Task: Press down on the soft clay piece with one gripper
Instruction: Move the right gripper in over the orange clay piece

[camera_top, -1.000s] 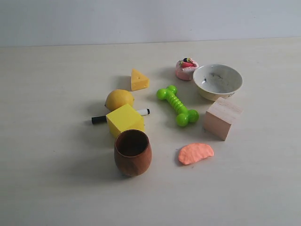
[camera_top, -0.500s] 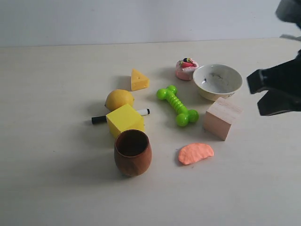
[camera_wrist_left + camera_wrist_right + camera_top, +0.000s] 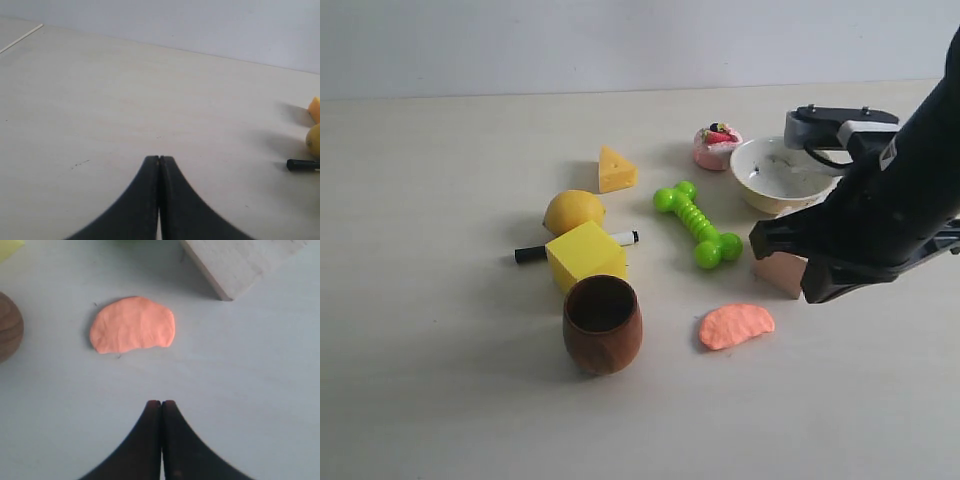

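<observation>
The soft clay piece (image 3: pixel 736 326), a flat salmon-orange half-moon, lies on the pale table (image 3: pixel 440 380) in front of the wooden block (image 3: pixel 780 272). My right arm (image 3: pixel 880 220) reaches in from the right and hangs above the block, covering most of it. In the right wrist view the right gripper (image 3: pixel 161 402) is shut and empty, its tips a short way from the clay piece (image 3: pixel 133 324) and not touching it. The left gripper (image 3: pixel 160 158) is shut over bare table and does not show in the exterior view.
A brown wooden cup (image 3: pixel 603 323) stands left of the clay. Behind it are a yellow cube (image 3: pixel 585 253), a marker (image 3: pixel 530 253), a lemon (image 3: pixel 573 211) and a cheese wedge (image 3: pixel 616 169). A green bone toy (image 3: pixel 698 224), a white bowl (image 3: pixel 770 170) and a cake toy (image 3: pixel 717 146) lie further back.
My right arm has come in from the right edge, moving left and lower, and now covers most of the wooden block. The clay and other objects have not moved.
</observation>
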`<state>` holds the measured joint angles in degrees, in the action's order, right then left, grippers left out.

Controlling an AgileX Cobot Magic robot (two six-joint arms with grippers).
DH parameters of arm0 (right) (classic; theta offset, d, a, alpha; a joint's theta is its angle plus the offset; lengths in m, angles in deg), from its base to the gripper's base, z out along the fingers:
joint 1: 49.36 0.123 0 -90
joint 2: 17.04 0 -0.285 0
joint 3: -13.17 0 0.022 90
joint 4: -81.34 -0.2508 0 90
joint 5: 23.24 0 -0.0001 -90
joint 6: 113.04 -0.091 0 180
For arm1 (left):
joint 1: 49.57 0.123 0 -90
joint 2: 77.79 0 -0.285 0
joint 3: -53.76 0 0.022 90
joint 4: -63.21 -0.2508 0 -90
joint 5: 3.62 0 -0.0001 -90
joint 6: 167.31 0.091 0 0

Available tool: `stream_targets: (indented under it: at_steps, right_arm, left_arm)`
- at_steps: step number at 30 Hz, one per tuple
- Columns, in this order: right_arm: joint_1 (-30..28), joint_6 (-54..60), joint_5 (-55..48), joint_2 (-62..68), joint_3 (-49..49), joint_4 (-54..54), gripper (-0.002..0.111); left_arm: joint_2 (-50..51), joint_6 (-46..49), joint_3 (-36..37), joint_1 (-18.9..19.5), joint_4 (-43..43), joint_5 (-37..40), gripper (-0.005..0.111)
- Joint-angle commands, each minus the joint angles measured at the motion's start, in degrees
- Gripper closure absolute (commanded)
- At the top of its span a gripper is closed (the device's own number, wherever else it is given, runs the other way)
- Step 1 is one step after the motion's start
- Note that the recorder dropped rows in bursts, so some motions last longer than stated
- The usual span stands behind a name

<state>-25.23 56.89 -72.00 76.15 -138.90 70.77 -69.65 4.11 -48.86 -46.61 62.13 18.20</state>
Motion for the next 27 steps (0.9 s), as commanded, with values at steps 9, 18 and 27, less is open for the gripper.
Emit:
stream_targets:
  at_steps: [9,18,27]
  right_arm:
    - [0.2,-3.7,1.2,5.3,-0.3,-1.5,0.108]
    - [4.7,-12.1,-0.9,7.1,-5.6,0.1,0.108]
    - [9.6,-25.1,-5.6,16.2,-15.1,5.2,0.108]
  left_arm:
    - [-0.3,-0.3,-0.2,-0.4,0.0,-0.9,0.107]
    - [-0.3,-0.2,-0.2,-0.4,0.0,-0.9,0.107]
    - [-0.3,-0.3,-0.2,-0.4,0.0,-0.9,0.107]
